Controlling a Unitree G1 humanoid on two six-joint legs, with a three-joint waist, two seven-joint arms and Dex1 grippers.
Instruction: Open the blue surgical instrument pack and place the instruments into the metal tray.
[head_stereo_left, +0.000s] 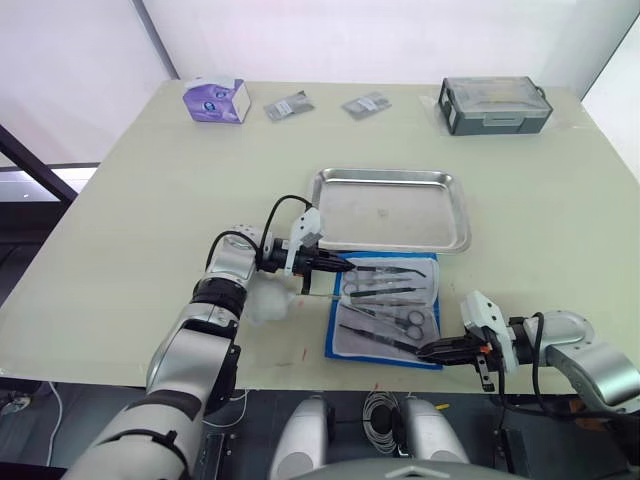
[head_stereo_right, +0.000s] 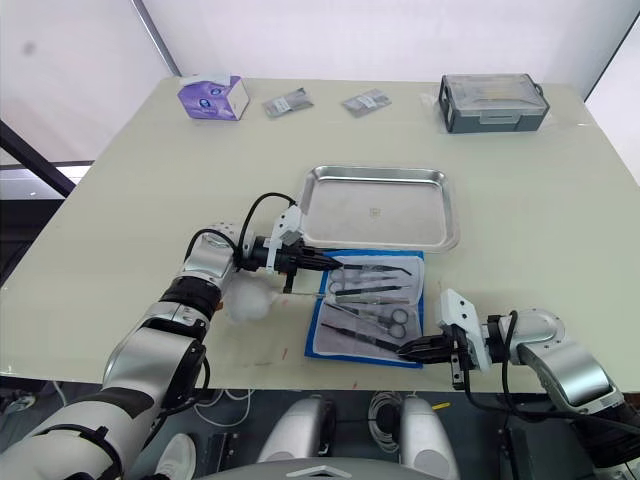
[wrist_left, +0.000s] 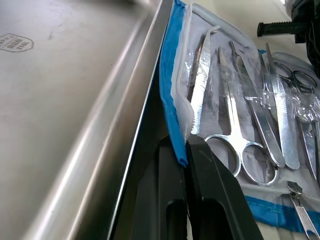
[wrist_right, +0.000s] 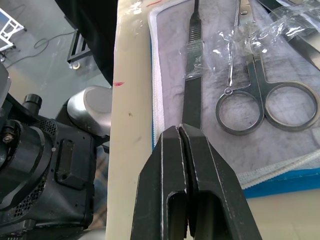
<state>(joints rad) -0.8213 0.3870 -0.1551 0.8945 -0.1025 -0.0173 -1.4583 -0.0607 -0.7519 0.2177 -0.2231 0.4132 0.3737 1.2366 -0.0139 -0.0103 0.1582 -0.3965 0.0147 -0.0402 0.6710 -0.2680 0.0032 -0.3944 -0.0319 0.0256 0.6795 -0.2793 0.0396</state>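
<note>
Left gripper (head_stereo_left: 345, 266) is pinched shut on the left edge of the blue pack (head_stereo_left: 345, 345), just below the tray's (head_stereo_left: 392, 208) near rim. The pack lies open flat on the table (head_stereo_left: 130, 220) near its front edge, just in front of the tray, with the instruments (head_stereo_left: 385, 305) still lying on its grey-white inner layer. Right gripper (head_stereo_left: 424, 351) sits at the pack's near right corner, fingers closed together at the end of a flat tool handle (wrist_right: 192, 90), grip on it unclear

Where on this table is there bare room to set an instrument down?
The shiny steel rectangular tray is bare. Open tabletop lies between it and the purple tissue box. Crowded: the near edge, around the opened blue instrument pack and both grippers.
</note>
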